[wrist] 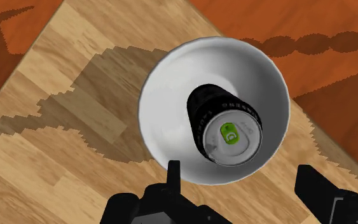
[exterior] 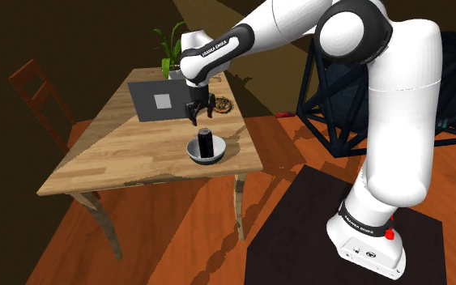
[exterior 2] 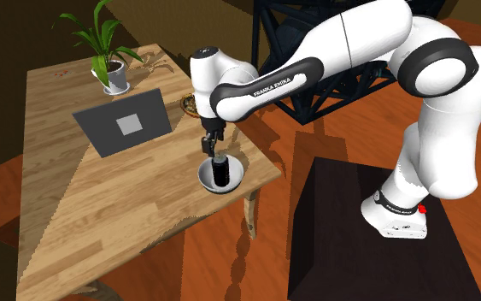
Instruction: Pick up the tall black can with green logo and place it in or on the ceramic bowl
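A tall black can (exterior: 206,143) with a green logo on its silver top (wrist: 233,135) stands upright inside the white bowl (exterior: 193,155) near the table's near edge. My black gripper (exterior: 199,118) hangs just above the can, open, and its fingers (wrist: 173,179) stand apart without touching it. In the second exterior view the can (exterior 2: 221,171) sits in the bowl (exterior 2: 205,178) directly under the gripper (exterior 2: 210,148). From the wrist, the bowl's wall (wrist: 171,95) rings the can, and the gripper (wrist: 242,182) is spread wider than the can.
On the wooden table (exterior: 121,154) a grey laptop-like panel (exterior: 157,99) stands behind the bowl, with a potted plant (exterior 2: 110,60) and a small brown dish (exterior 2: 190,104) further back. A chair (exterior: 44,93) stands at the shoulder view's left, a black truss frame (exterior: 331,97) beside the arm.
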Action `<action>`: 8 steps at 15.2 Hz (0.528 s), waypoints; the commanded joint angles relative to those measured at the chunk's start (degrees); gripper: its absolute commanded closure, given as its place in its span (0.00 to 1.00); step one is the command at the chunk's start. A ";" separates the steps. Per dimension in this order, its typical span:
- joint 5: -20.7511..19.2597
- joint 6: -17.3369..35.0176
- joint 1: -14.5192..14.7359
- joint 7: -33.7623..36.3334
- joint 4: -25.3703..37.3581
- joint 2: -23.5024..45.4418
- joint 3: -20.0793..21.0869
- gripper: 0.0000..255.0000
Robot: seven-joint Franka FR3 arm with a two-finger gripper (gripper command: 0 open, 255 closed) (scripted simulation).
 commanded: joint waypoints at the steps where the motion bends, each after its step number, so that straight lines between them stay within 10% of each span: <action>1: 0.00 0.00 0.00 0.00 0.01 -0.01 0.00 0.00; 8: -0.02 -6.50 0.05 0.01 4.41 -2.10 0.01 0.00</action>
